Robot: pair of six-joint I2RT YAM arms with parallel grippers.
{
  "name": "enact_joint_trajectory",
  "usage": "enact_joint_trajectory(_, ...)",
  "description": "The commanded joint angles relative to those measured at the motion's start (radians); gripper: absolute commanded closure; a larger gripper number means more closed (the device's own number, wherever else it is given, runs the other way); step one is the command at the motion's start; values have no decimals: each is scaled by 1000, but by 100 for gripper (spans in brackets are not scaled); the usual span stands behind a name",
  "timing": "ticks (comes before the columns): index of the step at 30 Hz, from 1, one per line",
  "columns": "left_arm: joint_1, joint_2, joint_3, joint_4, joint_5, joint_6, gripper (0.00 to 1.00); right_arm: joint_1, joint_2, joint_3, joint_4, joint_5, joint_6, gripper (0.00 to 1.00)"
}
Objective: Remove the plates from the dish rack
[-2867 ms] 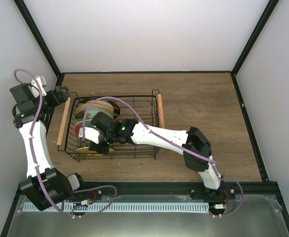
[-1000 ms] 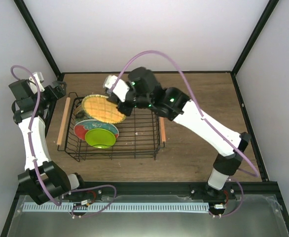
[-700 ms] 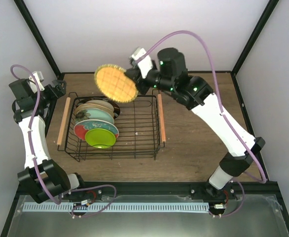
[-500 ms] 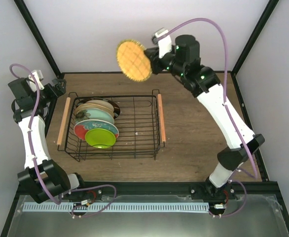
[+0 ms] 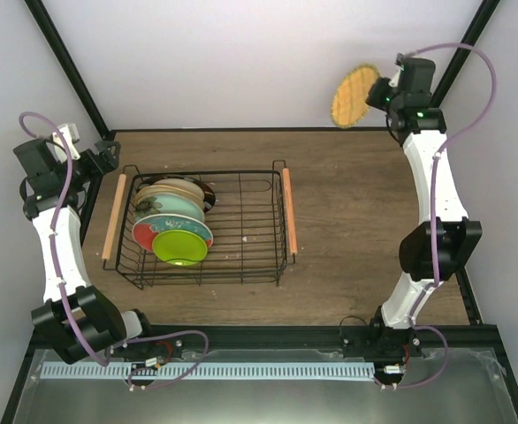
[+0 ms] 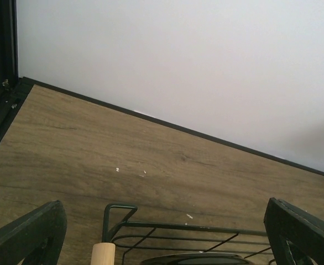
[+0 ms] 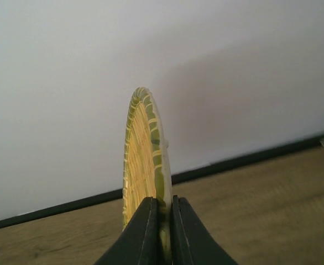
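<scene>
Top external: the right hand (image 5: pixel 383 95) grips a small round orange gridded plate (image 5: pixel 354 94) on edge, above the far end of the wooden bench (image 5: pixel 356 212). The left hand (image 6: pixel 162 234) has its fingers apart.

The left arm (image 5: pixel 57 252) and right arm (image 5: pixel 434 177) share one build: smooth white tube links between chunky black joint housings. A thin purple cable (image 5: pixel 66 174) runs loosely along each arm from base to wrist. In the wrist views the fingers (image 6: pixel 34 233) are matte black, the left pair broad and wedge-shaped, the right pair slim with straight inner faces.
</scene>
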Motion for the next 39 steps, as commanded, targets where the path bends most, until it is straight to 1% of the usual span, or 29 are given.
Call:
enact_joint_trajectory(1, 4, -13, 15, -9, 32, 18, 0, -120, -24, -106, 50, -42, 145, 99)
enact_joint_trajectory(5, 3, -12, 16, -14, 42, 18, 0, -228, 1, -213, 92, -113, 237, 99)
enact_joint_trajectory(9, 3, -12, 12, -26, 49, 19, 0, -273, 87, -192, 77, -151, 277, 99)
enact_joint_trajectory(12, 0, -9, 16, -29, 48, 20, 0, -287, 153, -191, 76, -151, 304, 99)
enact_joint_trajectory(17, 1, -13, 21, -34, 48, 30, 0, -313, 214, -247, 112, -159, 370, 99)
enact_joint_trajectory(20, -1, -19, 22, -44, 47, 41, 0, -325, 230, -274, 136, -148, 382, 99)
enact_joint_trajectory(30, 0, -31, 13, -59, 48, 47, 0, -358, 272, -281, 150, -112, 418, 99)
enact_joint_trajectory(36, 1, -36, 15, -63, 49, 44, 0, -381, 294, -307, 170, -111, 433, 99)
enact_joint_trajectory(39, -1, -42, 14, -73, 50, 48, 0, -396, 311, -319, 179, -136, 436, 99)
